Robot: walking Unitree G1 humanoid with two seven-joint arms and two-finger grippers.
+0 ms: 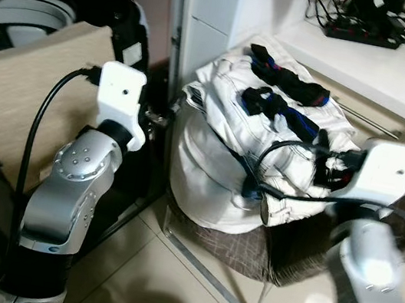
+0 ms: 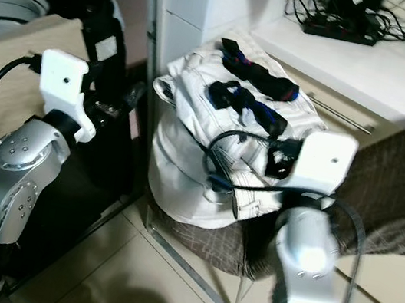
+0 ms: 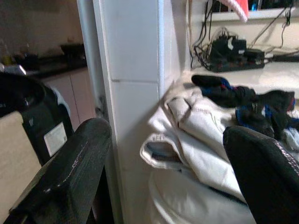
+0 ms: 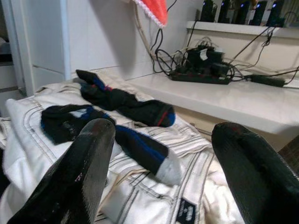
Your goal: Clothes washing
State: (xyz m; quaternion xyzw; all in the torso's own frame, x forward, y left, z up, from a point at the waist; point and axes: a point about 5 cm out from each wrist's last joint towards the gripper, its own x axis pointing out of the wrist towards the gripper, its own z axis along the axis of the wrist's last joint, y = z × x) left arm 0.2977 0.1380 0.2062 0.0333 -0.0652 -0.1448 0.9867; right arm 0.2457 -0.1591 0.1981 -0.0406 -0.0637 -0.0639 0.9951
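A heap of white clothes (image 1: 221, 155) lies on a chair (image 1: 226, 245), with dark blue-and-black socks (image 1: 287, 84) on top. The socks lie just ahead of my right gripper (image 4: 163, 158), which is open and empty over the right side of the heap. My left gripper (image 3: 166, 158) is open too, held by the heap's left edge beside a folded white hem (image 3: 161, 151). The black washing machine (image 1: 24, 9) stands to the left, behind my left arm (image 1: 77, 177).
A beige sheet (image 1: 19, 86) leans across the washer's front. A white pillar (image 1: 209, 20) stands between washer and chair. Behind the heap, a white counter (image 1: 386, 73) carries a power strip (image 1: 363, 30) with tangled cables. Tiled floor (image 1: 164, 285) lies below.
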